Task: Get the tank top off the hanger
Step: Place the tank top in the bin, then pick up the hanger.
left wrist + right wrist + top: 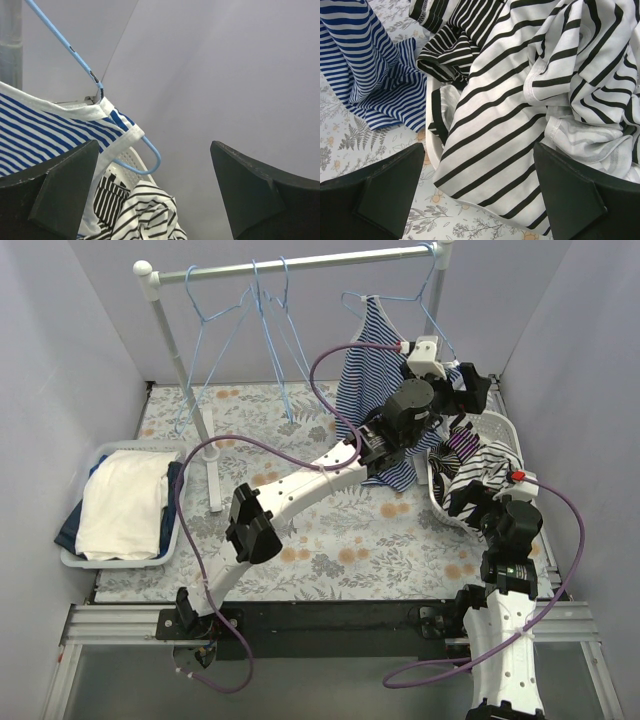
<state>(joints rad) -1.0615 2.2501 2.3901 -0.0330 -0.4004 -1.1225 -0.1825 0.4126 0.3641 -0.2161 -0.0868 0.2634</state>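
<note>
- Left wrist view: the left tool [154, 165] stands wide with nothing between its fingers. It faces the curved shoulder end of the blue hanger [152, 152], where a white-edged strap of the blue-striped tank top [35, 125] lies over the wire.
- Top external view: the left arm stretches far and right across the tabletop [320, 530], elbow bent near its base and wrist raised beside the tank top's right edge.
- The tank top hangs on its hanger from the rail [300, 260], at the far right.
- Right wrist view: the right tool [479, 150] is also wide and empty. It points down over black-and-white striped clothes [520, 100] in the white basket [432, 145]; the tank top's hem pools on the tabletop just left of it.
- Only the top view shows the bare hangers [270, 320] further left on the rail and the bin [70, 558] of folded white cloth at near left.
</note>
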